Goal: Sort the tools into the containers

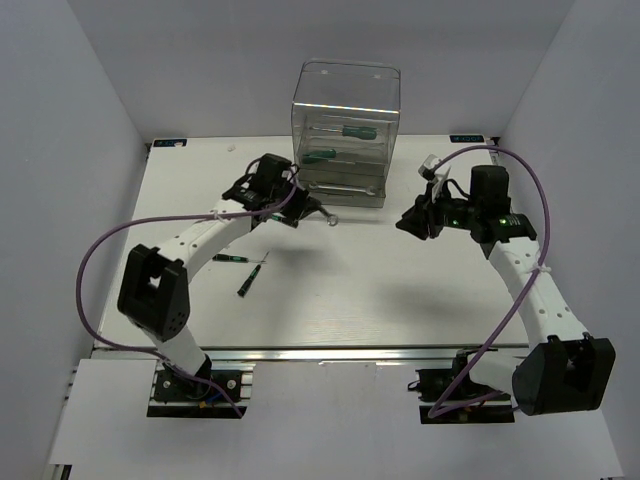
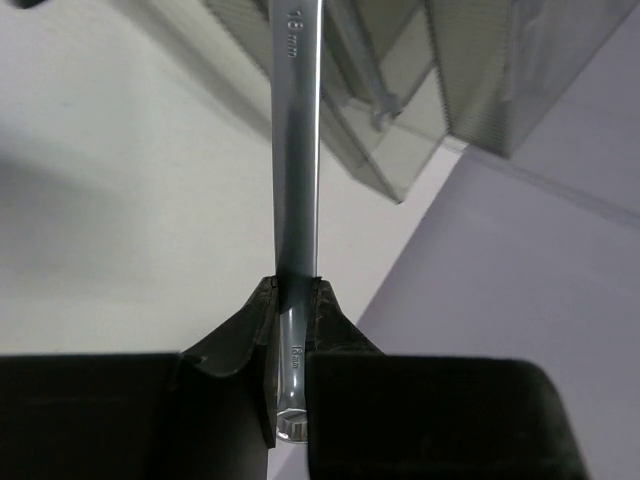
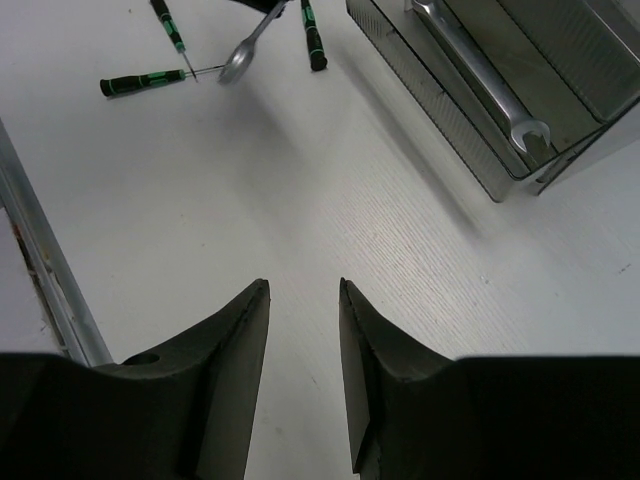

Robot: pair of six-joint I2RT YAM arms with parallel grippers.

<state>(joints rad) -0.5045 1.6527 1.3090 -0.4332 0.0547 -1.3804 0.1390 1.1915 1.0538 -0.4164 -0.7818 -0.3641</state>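
My left gripper [image 1: 308, 209] is shut on a slim silver wrench [image 1: 327, 217], held above the table just in front of the tall clear box of drawers [image 1: 345, 110]. In the left wrist view the wrench [image 2: 297, 150] runs up from between the fingers [image 2: 258, 310] toward the drawers [image 2: 410, 130]. The lowest drawer [image 3: 440, 110] is pulled out with another wrench [image 3: 480, 75] lying in it. Upper drawers hold green-handled screwdrivers [image 1: 355, 130]. My right gripper [image 1: 413, 222] is open and empty, to the right of the box; its jaws [image 3: 303, 285] hang over bare table.
Loose green-and-black screwdrivers lie on the table left of centre [image 1: 250, 278], [image 1: 228, 257]; the right wrist view shows them [image 3: 140, 82], [image 3: 312, 35] near the held wrench's ring end [image 3: 240, 60]. White walls close in the table at the back and sides.
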